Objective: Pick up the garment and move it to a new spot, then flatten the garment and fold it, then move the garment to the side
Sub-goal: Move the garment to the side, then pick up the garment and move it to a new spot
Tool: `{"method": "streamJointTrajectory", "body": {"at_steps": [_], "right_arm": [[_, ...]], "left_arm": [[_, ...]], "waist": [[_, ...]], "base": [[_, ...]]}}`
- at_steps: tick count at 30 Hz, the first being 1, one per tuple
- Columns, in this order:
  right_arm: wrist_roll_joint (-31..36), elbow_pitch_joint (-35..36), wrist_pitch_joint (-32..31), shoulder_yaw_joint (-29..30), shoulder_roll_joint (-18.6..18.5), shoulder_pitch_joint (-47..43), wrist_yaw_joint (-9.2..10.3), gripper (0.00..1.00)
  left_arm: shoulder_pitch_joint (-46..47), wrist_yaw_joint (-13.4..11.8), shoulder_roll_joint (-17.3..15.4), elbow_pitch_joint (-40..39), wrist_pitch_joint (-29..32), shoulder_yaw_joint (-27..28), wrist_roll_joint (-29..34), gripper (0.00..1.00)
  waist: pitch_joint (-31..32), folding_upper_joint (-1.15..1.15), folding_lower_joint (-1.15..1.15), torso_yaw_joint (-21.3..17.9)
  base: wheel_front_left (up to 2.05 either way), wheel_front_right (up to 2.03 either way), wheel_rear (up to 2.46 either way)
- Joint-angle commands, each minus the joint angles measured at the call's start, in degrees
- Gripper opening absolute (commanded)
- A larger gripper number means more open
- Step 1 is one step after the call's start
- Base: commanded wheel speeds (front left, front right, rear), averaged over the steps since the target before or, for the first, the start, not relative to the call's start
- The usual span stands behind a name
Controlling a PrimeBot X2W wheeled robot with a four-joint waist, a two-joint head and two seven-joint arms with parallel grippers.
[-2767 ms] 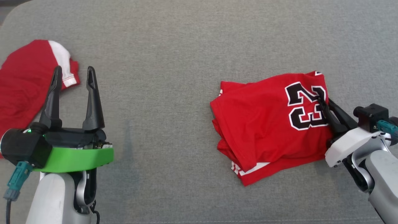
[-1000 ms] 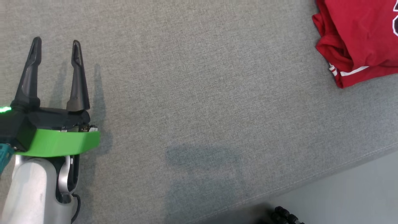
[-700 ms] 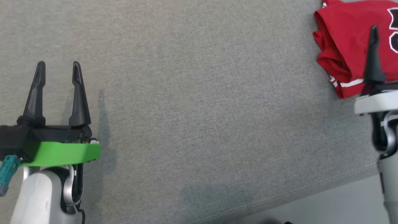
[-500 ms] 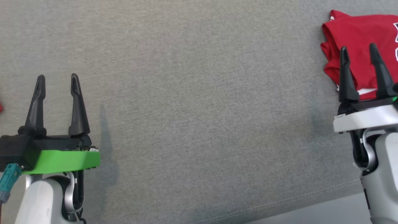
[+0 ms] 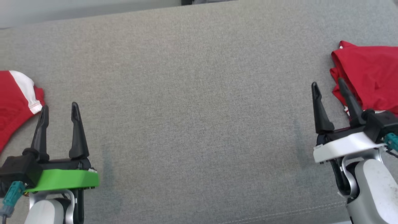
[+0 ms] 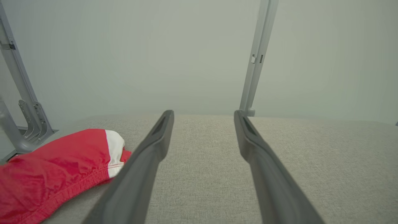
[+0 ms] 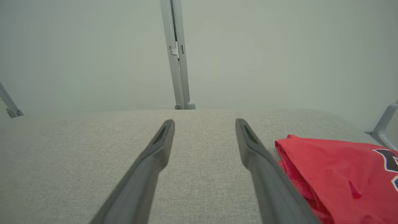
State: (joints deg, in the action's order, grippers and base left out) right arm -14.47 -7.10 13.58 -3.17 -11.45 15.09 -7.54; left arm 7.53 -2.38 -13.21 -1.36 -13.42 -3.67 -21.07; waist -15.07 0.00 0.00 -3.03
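Observation:
A folded red garment (image 5: 368, 76) with a dark number lies at the right edge of the grey cloth surface (image 5: 192, 102); in the right wrist view this folded garment (image 7: 339, 174) sits just right of my fingers. Another red garment (image 5: 14, 102) with a white band lies crumpled at the left edge, and the left wrist view has that crumpled garment (image 6: 59, 163) left of my fingers. My left gripper (image 5: 60, 106) stands open and empty beside the crumpled one. My right gripper (image 5: 327, 82) is open and empty, its right finger overlapping the folded garment's near-left edge.
The grey surface's back edge (image 5: 93, 14) runs along the top, with a pale wall beyond. A front seam (image 5: 279, 213) shows at the bottom right. Metal frame posts (image 6: 256, 59) (image 7: 177, 56) rise behind the surface against a pale wall.
The head camera has swung, so the whole picture shifted. My right gripper left the folded garment's edge and now points level, forward, at the lower right. The left gripper stays open.

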Motion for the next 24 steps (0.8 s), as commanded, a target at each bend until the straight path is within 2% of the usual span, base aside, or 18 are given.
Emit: {"method": "streamJointTrajectory", "body": {"at_steps": [1,17,24], "right_arm": [[-0.1,0.0,-0.2,-0.2,-0.1,-1.0,0.10,1.00],[0.7,1.6,-2.5,0.6,0.7,-9.2,0.10,1.00],[1.2,2.7,-3.4,1.9,1.2,-11.4,0.10,1.00]], "left_arm": [[-0.9,-0.3,0.0,0.2,0.0,0.1,-0.1,1.00],[-8.0,-1.4,0.8,1.0,1.6,-1.6,-1.0,1.00],[-9.0,-1.7,-0.1,0.6,2.5,-1.9,-0.8,1.00]], "waist": [[2.5,0.00,0.00,0.8],[10.6,0.00,0.00,0.2],[12.5,0.00,0.00,0.0]], "base": [[0.00,0.00,0.00],[0.00,0.00,0.00],[0.00,0.00,0.00]]}}
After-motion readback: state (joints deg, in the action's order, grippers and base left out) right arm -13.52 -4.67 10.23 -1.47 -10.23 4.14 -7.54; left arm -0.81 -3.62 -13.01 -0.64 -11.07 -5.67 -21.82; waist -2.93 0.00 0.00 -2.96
